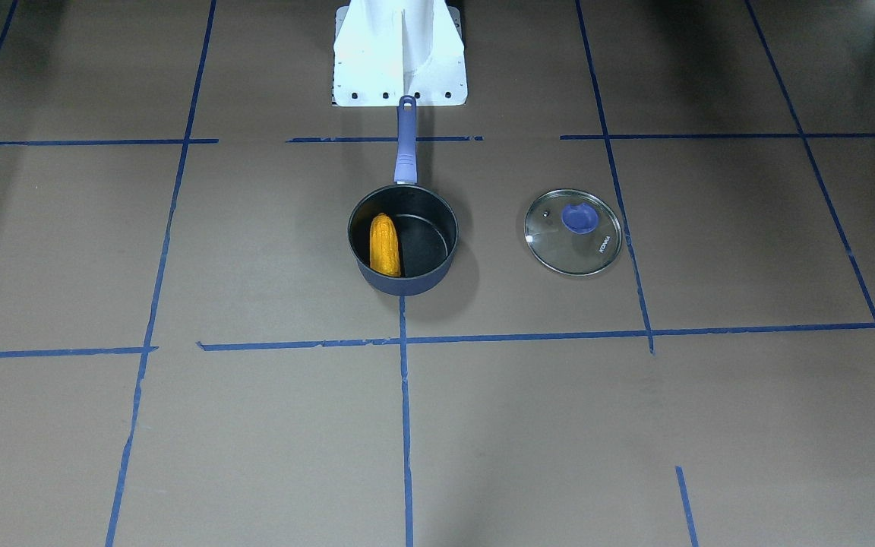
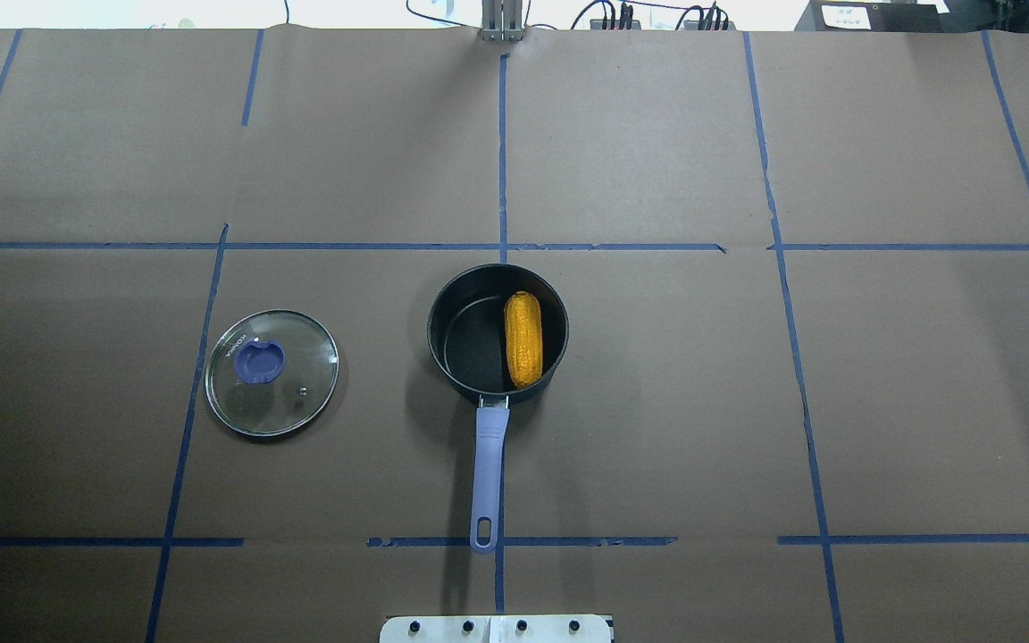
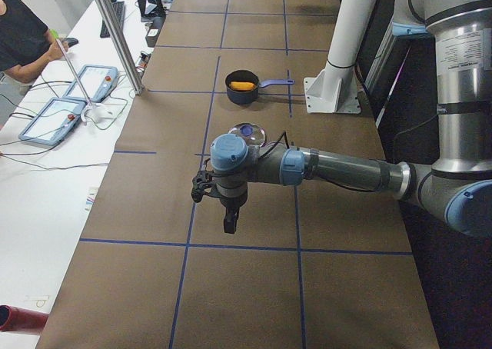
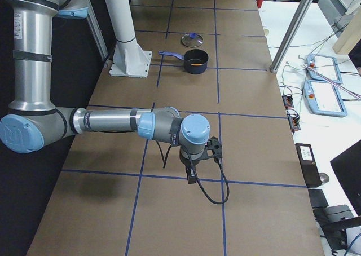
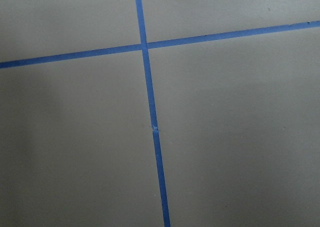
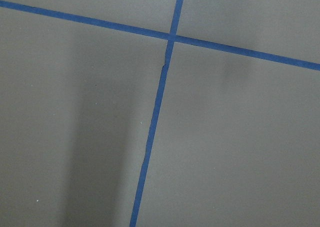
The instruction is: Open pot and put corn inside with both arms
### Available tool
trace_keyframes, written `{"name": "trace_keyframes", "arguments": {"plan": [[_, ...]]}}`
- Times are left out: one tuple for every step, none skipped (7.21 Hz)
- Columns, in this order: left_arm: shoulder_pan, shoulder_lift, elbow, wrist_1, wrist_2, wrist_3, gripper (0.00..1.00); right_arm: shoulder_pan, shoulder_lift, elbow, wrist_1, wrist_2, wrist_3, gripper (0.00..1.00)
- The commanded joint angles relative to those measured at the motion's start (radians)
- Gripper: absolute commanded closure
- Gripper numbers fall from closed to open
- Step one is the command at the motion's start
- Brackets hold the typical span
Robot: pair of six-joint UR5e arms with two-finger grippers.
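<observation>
The dark navy pot (image 2: pixel 456 362) stands open at the table's middle, its purple-blue handle (image 2: pixel 487 473) pointing at the robot base. The yellow-orange corn (image 2: pixel 522 339) lies inside it, also seen in the front-facing view (image 1: pixel 384 245). The glass lid (image 2: pixel 272 372) with its purple-blue knob lies flat on the table on the robot's left of the pot. My left gripper (image 3: pixel 228 222) hangs over bare table far to the left. My right gripper (image 4: pixel 192 176) hangs far to the right. Each shows only in a side view, so I cannot tell whether it is open or shut. Both wrist views show only brown paper and blue tape.
The white base block (image 1: pixel 399 53) stands just behind the pot's handle. A metal post (image 3: pixel 115 34) rises at the table's far edge. Teach pendants (image 3: pixel 54 118) and an operator (image 3: pixel 23 41) are beyond it. Blue tape lines cross the brown table cover.
</observation>
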Motion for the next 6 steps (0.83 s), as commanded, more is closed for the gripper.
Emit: {"name": "trace_keyframes", "arguments": {"plan": [[0.000, 0.005, 0.000, -0.006, 0.010, -0.004, 0.00, -0.002, 0.000, -0.002, 0.001, -0.006, 0.000, 0.00], [0.000, 0.003, 0.003, -0.011, 0.007, -0.003, 0.00, 0.000, -0.002, -0.004, 0.001, -0.006, 0.000, 0.00], [0.000, 0.006, 0.015, -0.014, 0.004, 0.008, 0.00, 0.000, -0.004, -0.004, 0.001, -0.004, 0.000, 0.00], [0.000, 0.005, 0.028, -0.017, 0.010, 0.003, 0.00, 0.000, -0.004, -0.004, 0.001, -0.004, 0.000, 0.00], [0.001, 0.001, 0.029, -0.016, 0.012, 0.002, 0.00, 0.000, -0.004, -0.004, 0.001, -0.006, 0.000, 0.00], [0.001, -0.009, 0.034, -0.016, 0.012, 0.003, 0.00, 0.000, -0.002, -0.002, 0.002, -0.004, 0.000, 0.00]]}}
